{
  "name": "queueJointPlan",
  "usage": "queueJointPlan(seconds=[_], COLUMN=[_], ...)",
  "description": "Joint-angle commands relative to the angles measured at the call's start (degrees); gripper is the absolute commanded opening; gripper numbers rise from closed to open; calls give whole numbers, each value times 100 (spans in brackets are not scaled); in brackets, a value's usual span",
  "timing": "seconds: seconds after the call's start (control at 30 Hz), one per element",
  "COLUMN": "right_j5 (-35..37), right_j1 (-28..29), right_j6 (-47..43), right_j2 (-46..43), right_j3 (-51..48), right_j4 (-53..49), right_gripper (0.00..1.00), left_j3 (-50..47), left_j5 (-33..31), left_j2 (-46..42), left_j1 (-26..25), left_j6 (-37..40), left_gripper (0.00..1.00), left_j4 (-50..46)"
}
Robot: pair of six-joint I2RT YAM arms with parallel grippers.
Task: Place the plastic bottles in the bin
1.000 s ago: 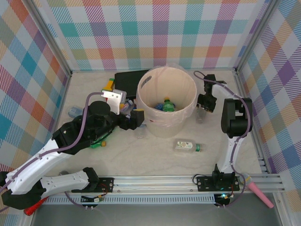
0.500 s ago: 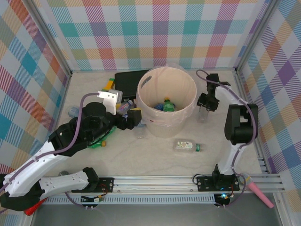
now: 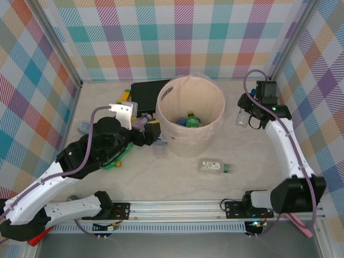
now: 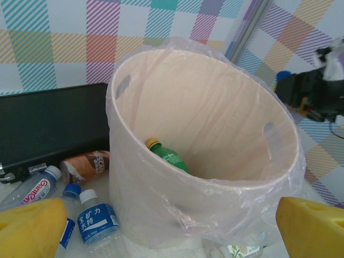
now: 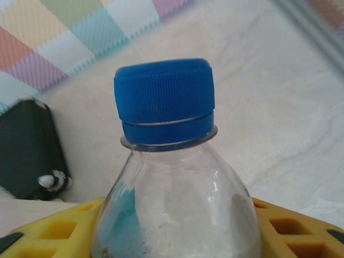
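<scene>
loose bottle [image 3: 214,167]: clear, green cap, on its side on the table [image 3: 161,180] in front of the bin. Long axis runs about left-right, cap toward my right. It sits between my two arms, neither touching it.
left gripper [image 3: 155,134]: fingers [image 4: 32,228] spread wide, nothing between them. It is parked just beside the bin's left wall and aimed at that wall.
bottle cluster: blue-labelled bottle [image 4: 99,220] and a few others lie at the bin's left foot, just under my left gripper. That arm is the nearer one for these.
bin [image 3: 185,144]: upright, mouth open upward. A green bottle [image 4: 166,156] already lies at the bottom.
right gripper [image 5: 174,236]: yellow fingers closed in on both sides of the blue-capped bottle [image 5: 164,102], pinching it at the shoulder.
held bottle axis: crosswise to the pinch line, cap pointing out past my fingertips.
key relation: the bin is to the left of my right gripper. The rim is near but apart, and the bottle is outside the wall.
next move, my read: carry left over the rim, then release. Letting go here would drop it on the table.
black box [image 3: 148,92]: behind the bin on the left, out of the path.
</scene>
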Motion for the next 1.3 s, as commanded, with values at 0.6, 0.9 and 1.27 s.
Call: queueJointPlan(seconds=[0.6, 0.9, 1.27], right_j5=[-104, -665, -836], right_j1=[2383, 2955, 3055], right_j6=[-1289, -1634, -1784], right_j2=[-809, -412, -378], right_j3=[1121, 755, 247], right_j4=[1577, 2368, 2700], right_gripper=[54, 54, 61], left_j3=[188, 120, 80], left_j5=[331, 482, 606], left_j2=[375, 278, 288], left_j1=[3, -1, 0], left_j6=[-135, -171, -132], left_gripper=[99, 100, 100], left_j4=[216, 183, 183])
